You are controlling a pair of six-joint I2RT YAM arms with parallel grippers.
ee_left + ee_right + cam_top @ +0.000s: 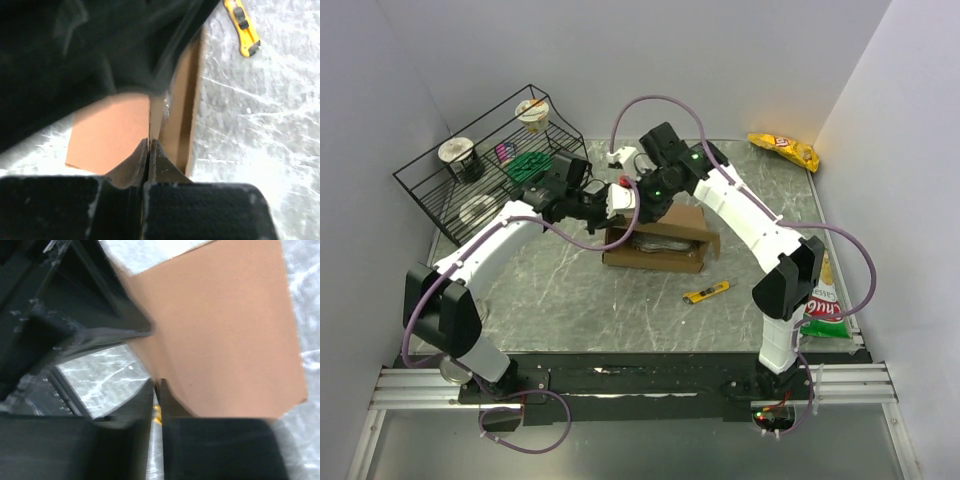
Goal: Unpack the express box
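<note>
The left gripper (149,150) was pinched shut on a raised flap of the express box (655,260), and the right gripper (157,387) was slightly open around the same cardboard. The plain brown box sat open mid-table (570,300), with a yellow knife (705,292) before it and a wire basket (420,160) and chip bag (785,150) beyond.
</note>
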